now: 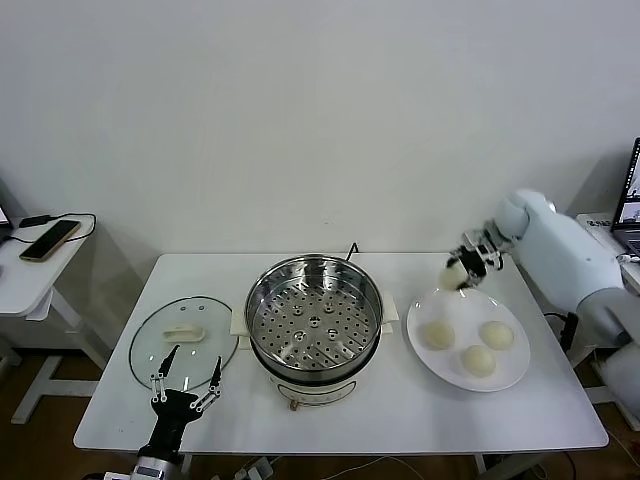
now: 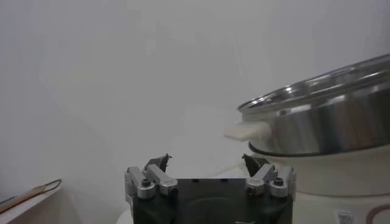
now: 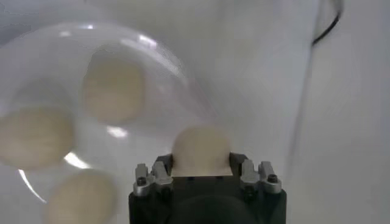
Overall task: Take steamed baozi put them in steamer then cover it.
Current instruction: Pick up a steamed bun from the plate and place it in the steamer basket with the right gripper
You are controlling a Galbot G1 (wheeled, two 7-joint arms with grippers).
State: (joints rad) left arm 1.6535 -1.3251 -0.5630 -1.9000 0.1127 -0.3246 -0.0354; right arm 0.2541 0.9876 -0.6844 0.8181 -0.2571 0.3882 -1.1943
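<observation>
My right gripper (image 1: 462,268) is shut on one off-white baozi (image 1: 456,272) and holds it just above the far left rim of the white plate (image 1: 515,372); it shows between the jaws in the right wrist view (image 3: 201,150). Three more baozi (image 1: 436,334) lie on the plate. The steel steamer (image 1: 314,312) stands open at the table's middle, its perforated tray empty. The glass cover (image 1: 183,335) with its cream handle lies flat to the left. My left gripper (image 1: 186,374) is open at the table's front left, beside the cover's near edge.
A black cable (image 1: 354,248) runs behind the steamer. A side table with a phone (image 1: 50,240) stands at far left. A laptop (image 1: 632,205) sits at far right. The steamer's side and white base fill the right part of the left wrist view (image 2: 323,131).
</observation>
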